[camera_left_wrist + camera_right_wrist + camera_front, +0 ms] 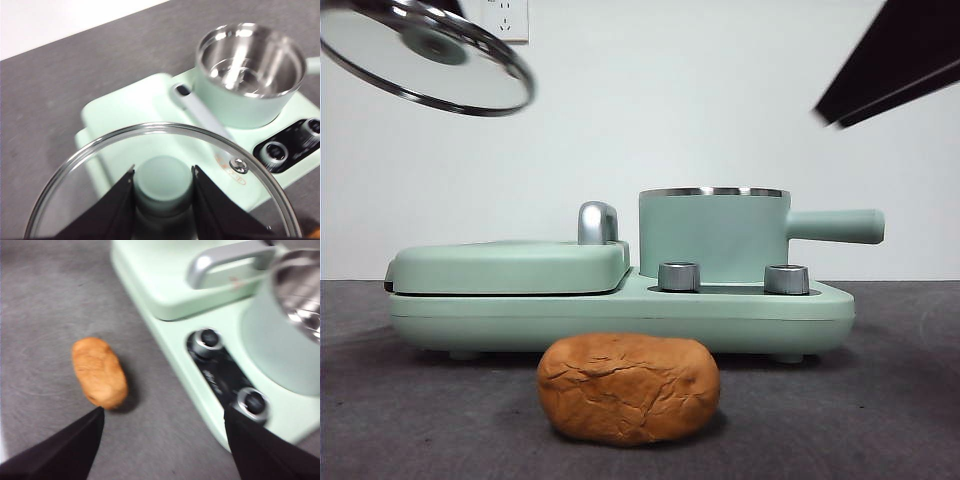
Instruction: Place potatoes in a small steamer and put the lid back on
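Note:
The potato [628,388], an orange-brown cracked lump, lies on the grey table in front of the mint-green cooker; it also shows in the right wrist view [99,371]. The small steamer [713,232] stands open on the cooker's right side, handle pointing right; its steel inside shows empty in the left wrist view [250,60]. My left gripper [163,185] is shut on the knob of the glass lid [150,180] and holds it tilted high at the upper left in the front view [425,55]. My right gripper [162,425] is open above the table, near the potato; it shows in the front view at the top right [895,65].
The cooker base [620,315] carries a flat mint-green griddle cover [510,265] with a chrome handle [597,222] on its left and two steel dials [679,276] at the front. A white wall stands behind.

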